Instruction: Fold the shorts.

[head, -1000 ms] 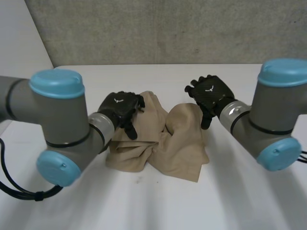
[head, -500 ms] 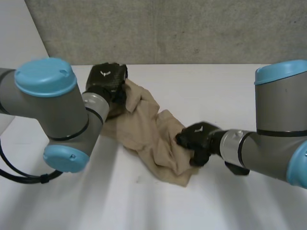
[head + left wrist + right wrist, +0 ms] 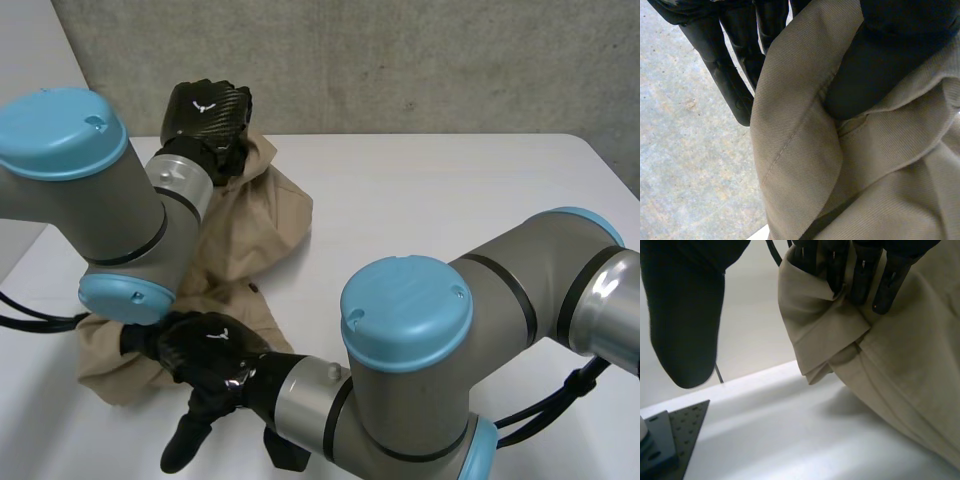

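Half a second ago the shorts (image 3: 255,210) lay stretched slantwise across the middle of the counter (image 3: 450,200). Now they are drawn over to its left side. The left hand (image 3: 207,112) has climbed from the cloth's far end to a raised spot above the counter's far edge, in front of the grey wall (image 3: 400,60). The right hand (image 3: 205,350) has swung from the near right corner of the cloth across to the near left, so the right arm (image 3: 420,350) now lies across the front. The head view shows the tan cloth hanging from the left hand and running down to a bunched heap at the right hand. The left wrist view adds that the left hand is closed on a seamed fold, with the cloth passing between its fingers (image 3: 732,75) and its thumb (image 3: 865,75). The right wrist view shows the right hand's fingers (image 3: 860,275) hooked round a folded hem, gripping it. Its thumb (image 3: 685,325) stands well apart from the cloth, and the hem hangs just above the white surface. The shorts' near left end lies close to the counter's left edge, while the middle and right of the counter are bare.
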Available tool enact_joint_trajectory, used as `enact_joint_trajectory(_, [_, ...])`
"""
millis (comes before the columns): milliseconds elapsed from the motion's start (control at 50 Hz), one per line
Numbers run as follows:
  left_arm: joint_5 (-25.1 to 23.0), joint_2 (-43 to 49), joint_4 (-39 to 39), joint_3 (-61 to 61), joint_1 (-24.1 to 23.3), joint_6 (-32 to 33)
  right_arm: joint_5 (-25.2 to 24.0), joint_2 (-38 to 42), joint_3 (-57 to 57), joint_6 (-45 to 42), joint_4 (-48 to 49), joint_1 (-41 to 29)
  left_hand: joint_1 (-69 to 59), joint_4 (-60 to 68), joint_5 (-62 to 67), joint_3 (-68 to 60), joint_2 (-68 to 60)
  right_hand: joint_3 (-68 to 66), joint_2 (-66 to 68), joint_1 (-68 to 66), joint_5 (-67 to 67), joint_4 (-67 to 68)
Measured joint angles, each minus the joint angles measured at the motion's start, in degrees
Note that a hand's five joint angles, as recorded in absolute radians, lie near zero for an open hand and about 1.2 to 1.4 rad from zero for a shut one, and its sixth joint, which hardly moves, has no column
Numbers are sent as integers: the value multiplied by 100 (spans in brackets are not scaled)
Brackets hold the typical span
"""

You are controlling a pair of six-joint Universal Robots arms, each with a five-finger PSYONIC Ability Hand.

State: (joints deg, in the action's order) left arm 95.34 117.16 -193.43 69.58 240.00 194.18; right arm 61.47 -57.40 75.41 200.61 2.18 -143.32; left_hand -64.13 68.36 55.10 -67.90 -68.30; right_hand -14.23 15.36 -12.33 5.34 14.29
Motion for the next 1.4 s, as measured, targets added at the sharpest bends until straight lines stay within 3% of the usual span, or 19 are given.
enact_joint_trajectory(80, [0,-98,35,62,13,1,75,-8,-49,-356,-452,164,0,1,0,-9,0,209,-142,70,-127,-82])
enact_joint_trajectory(160, [-17,-289,64,188,11,9,100,-136,-20,-1156,-1415,823,0,3,0,-10,0,209,-142,70,-127,-81])
enact_joint_trajectory(260, [-56,-625,88,432,-17,14,179,-315,-21,-2806,-2835,1994,0,22,7,-28,-11,209,-142,70,-127,-82])
enact_joint_trajectory(340, [-151,-894,117,647,-52,15,404,-315,-179,-3557,-3201,2520,0,23,7,-36,-15,209,-142,70,-127,-82])
enact_joint_trajectory(460, [-471,-1546,162,1166,-178,15,1126,33,-906,-4069,-2837,2926,0,24,0,-38,-19,209,-142,70,-127,-82])
enact_joint_trajectory(620, [-683,-2063,175,1667,-426,18,1413,448,-1406,-3914,-1238,2892,0,24,6,-42,-22,209,-142,70,-127,-82])
enact_joint_trajectory(640, [-701,-2185,179,1810,-529,19,1390,603,-1480,-3811,-364,2863,0,24,0,-42,-22,209,-142,70,-127,-82])
enact_joint_trajectory(740, [-706,-2349,182,2023,-683,23,1110,807,-1535,-3675,466,2774,0,24,0,-42,-23,209,-142,70,-127,-82])
enact_joint_trajectory(760, [-703,-2444,180,2149,-757,27,792,941,-1584,-3587,739,2691,0,24,0,-42,-23,209,-142,70,-127,-82])
enact_joint_trajectory(900, [-686,-2617,172,2401,-854,35,-498,1420,-1768,-3257,803,2456,0,24,0,-42,-23,209,-142,70,-127,-82])
enact_joint_trajectory(960, [-676,-2624,173,2420,-845,38,-720,1580,-1842,-3164,658,2420,0,24,0,-42,-23,138,-113,38,-102,-49])
enact_joint_trajectory(1100, [-659,-2635,155,2358,-790,47,-841,1756,-2029,-3085,240,2408,-11,25,0,-42,-24,-1173,1031,-989,944,1181])
enact_joint_trajectory(1160, [-658,-2669,142,2335,-763,58,-827,1746,-2074,-3082,121,2419,-11,25,0,-42,-24,-1026,911,-844,810,1023])
enact_joint_trajectory(1220, [-658,-2706,134,2328,-731,102,-782,1683,-2110,-3080,-12,2477,-12,25,0,-42,-24,188,-246,89,-127,-102])
enact_joint_trajectory(1400, [-658,-2753,138,2378,-697,396,-815,1392,-2030,-3237,-604,2818,-12,25,0,-42,-24,212,-256,92,-133,-102])
